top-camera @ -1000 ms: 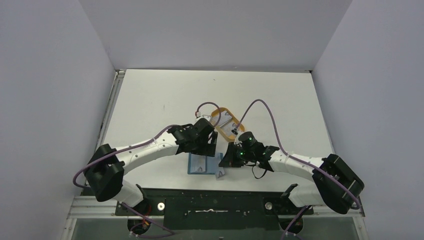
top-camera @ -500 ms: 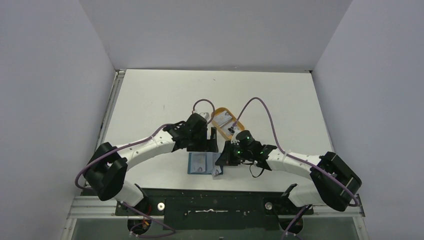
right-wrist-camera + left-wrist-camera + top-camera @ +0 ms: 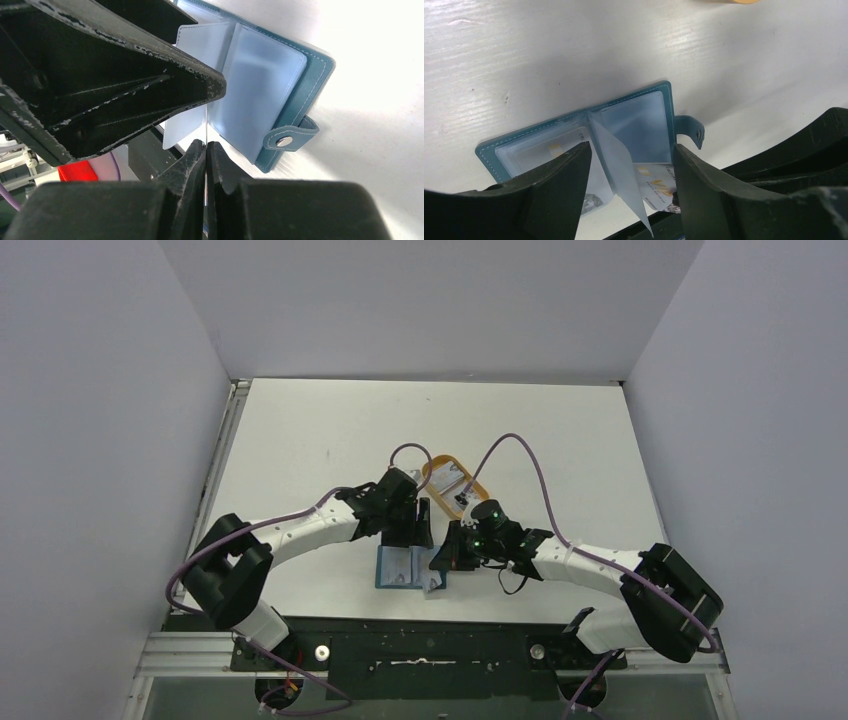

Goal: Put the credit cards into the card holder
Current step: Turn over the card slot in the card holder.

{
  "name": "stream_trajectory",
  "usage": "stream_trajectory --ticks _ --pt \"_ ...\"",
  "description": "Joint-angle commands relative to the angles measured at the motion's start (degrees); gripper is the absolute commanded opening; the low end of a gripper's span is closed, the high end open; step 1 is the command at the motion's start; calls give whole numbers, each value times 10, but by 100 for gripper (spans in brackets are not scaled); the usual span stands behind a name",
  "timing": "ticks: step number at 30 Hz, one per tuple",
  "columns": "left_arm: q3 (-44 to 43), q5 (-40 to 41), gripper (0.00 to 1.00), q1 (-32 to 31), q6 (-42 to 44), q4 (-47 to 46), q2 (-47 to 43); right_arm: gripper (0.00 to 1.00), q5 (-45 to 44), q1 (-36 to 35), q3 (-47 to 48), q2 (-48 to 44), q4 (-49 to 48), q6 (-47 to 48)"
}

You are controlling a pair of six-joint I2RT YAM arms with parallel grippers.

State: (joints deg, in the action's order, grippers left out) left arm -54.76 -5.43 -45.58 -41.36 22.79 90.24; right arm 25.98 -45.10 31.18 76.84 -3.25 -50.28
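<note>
Right jaws pinch a thin silvery credit card (image 3: 655, 186) at the open teal-blue folding card holder (image 3: 644, 120). Left jaws stand apart, straddling its clear leaf (image 3: 616, 165).

My left arm (image 3: 300, 532) and right arm (image 3: 590, 565) wore white shells between bulky black joints, each carrying a looping purple cable (image 3: 520, 445). Green lights glowed on the right wrist. The left tool (image 3: 631, 170) had chunky black fingers (image 3: 150, 65) with scuffed, whitish edges.

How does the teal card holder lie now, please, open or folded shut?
Open: the card holder lies spread on the table, clear pockets showing, snap tab unfastened.
</note>
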Motion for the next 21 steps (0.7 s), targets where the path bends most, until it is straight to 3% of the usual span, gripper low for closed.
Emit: stream_trajectory --ticks 1,6,13,21 --pt "5 -3 54 10 3 -27 -11 0 -2 -3 20 -1 -19 8" --pt "17 0 52 14 0 -30 -29 0 -1 -4 20 -1 -20 9" --pt "32 10 60 22 -6 -31 -53 0 1 -4 22 1 -18 10" --pt "37 18 44 28 -3 -17 -47 0 0 -8 29 5 -19 8"
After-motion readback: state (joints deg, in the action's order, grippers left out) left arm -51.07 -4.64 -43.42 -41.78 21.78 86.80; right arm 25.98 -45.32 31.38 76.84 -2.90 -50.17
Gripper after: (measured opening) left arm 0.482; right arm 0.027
